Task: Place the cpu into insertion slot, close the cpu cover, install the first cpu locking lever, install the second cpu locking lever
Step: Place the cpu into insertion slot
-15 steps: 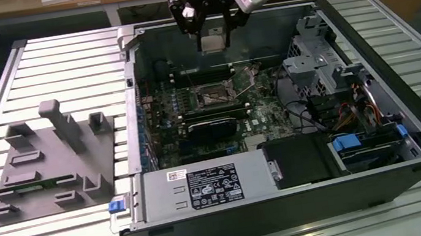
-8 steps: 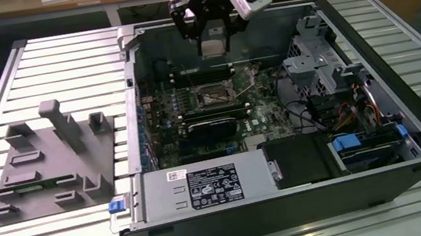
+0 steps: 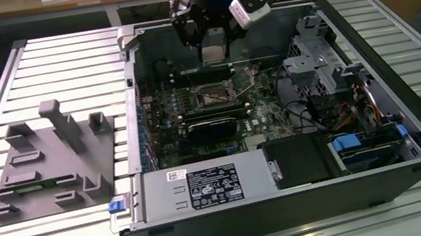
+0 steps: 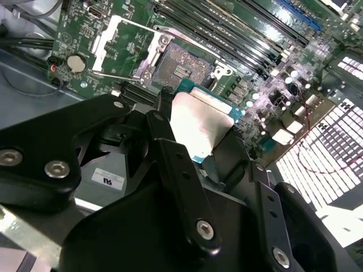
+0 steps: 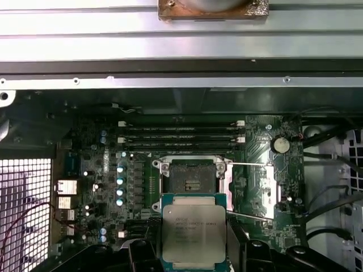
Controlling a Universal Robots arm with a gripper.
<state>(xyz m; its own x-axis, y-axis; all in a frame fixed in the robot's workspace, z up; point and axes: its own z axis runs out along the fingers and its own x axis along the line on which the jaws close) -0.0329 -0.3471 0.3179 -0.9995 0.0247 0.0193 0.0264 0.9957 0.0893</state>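
My gripper (image 3: 214,44) hangs over the far side of the open computer case, shut on the cpu (image 3: 214,54), a flat square chip with a silver-tan top. In both wrist views the chip (image 5: 194,229) (image 4: 199,122) sits between the black fingers (image 5: 140,252), held above the board and apart from it. The insertion slot (image 5: 191,180) (image 4: 180,65) (image 3: 214,96) lies bare with its dark centre exposed. The cpu cover (image 4: 102,42) stands swung open beside the slot. Two thin wire levers (image 5: 249,165) are released next to it.
A black graphics card (image 3: 210,129) lies near the slot, with long memory slots (image 5: 181,133) on its far side. A power supply (image 3: 203,187) and a drive cage (image 3: 326,58) fill the case's near and right parts. A grey fixture (image 3: 51,159) rests on the slatted table.
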